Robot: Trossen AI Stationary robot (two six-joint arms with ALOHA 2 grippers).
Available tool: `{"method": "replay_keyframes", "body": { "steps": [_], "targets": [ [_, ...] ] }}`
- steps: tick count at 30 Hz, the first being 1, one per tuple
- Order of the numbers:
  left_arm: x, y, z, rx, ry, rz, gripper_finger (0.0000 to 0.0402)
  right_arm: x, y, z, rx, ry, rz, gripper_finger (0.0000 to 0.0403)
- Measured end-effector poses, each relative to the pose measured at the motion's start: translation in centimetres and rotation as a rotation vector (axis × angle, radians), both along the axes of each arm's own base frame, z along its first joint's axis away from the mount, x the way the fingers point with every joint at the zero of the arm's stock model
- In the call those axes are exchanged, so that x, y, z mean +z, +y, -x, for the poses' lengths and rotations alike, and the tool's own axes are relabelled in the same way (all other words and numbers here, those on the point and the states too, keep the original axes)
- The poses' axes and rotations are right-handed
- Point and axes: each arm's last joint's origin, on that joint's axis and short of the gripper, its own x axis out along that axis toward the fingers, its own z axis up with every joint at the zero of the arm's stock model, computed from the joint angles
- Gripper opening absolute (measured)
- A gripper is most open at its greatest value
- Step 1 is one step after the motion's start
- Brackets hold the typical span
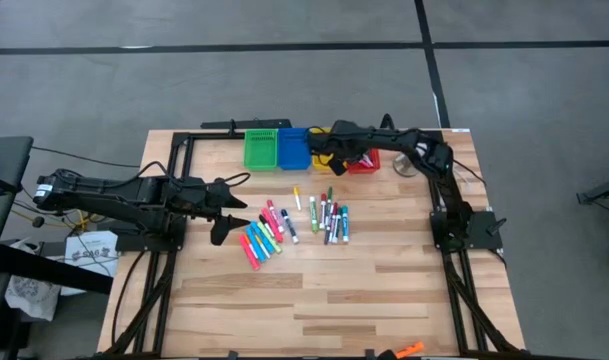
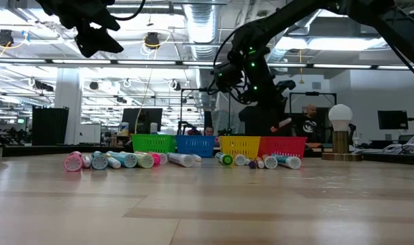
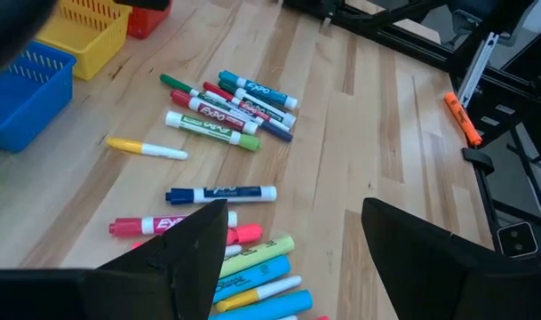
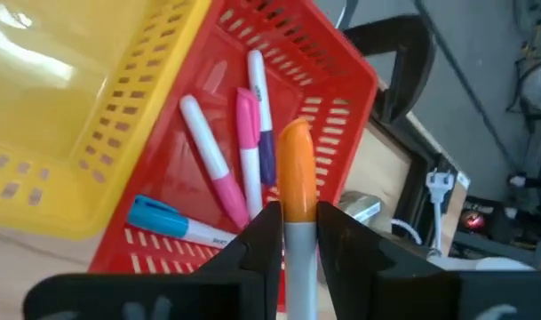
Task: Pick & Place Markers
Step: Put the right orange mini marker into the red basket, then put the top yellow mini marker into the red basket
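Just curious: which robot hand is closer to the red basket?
Right. The right hand hovers by the red basket, holding an orange-capped marker; the left hand is far off, beside the loose markers.

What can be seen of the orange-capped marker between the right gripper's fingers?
The orange-capped marker is a slim pen with a rounded orange cap and a pale grey-white barrel, plastic by its look. It stands between the two dark fingers of the right gripper, which flank its barrel just below the cap; its lower end is hidden. It points out over the red bin, which already holds several markers, beside the yellow bin. Whether the fingers press it cannot be told.
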Motion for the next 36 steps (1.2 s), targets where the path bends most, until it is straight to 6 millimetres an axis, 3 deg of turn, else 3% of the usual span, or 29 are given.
{"method": "replay_keyframes", "body": {
  "steps": [12,16,21,25,28,33,36],
  "targets": [
    [0.0,0.0,0.0,0.013,0.0,0.023,0.026,0.0,-0.5,0.4,-0.011,0.025,0.007,0.0066],
    [0.0,0.0,0.0,0.005,0.0,0.028,0.026,0.9,-0.2,0.2,-0.011,-0.009,-0.002,0.0066],
    [0.0,0.0,0.0,0.003,0.001,0.027,0.026,4.4,2.7,-1.5,0.026,-0.278,0.102,0.0066],
    [0.0,0.0,0.0,-0.001,0.001,0.022,0.026,7.8,6.1,-3.3,0.096,-0.569,0.168,0.0066],
    [0.0,0.0,0.0,-0.011,0.0,0.006,0.026,9.2,9.1,-5.1,0.176,-0.751,0.187,0.0066],
    [0.3,0.0,0.3,-0.029,-0.018,-0.024,0.026,8.7,13.2,-8.0,0.311,-0.887,0.174,0.0066],
    [0.6,0.0,0.6,-0.038,-0.037,-0.037,0.026,6.3,14.2,-9.2,0.308,-0.87,0.148,0.0066]
  ]
}}
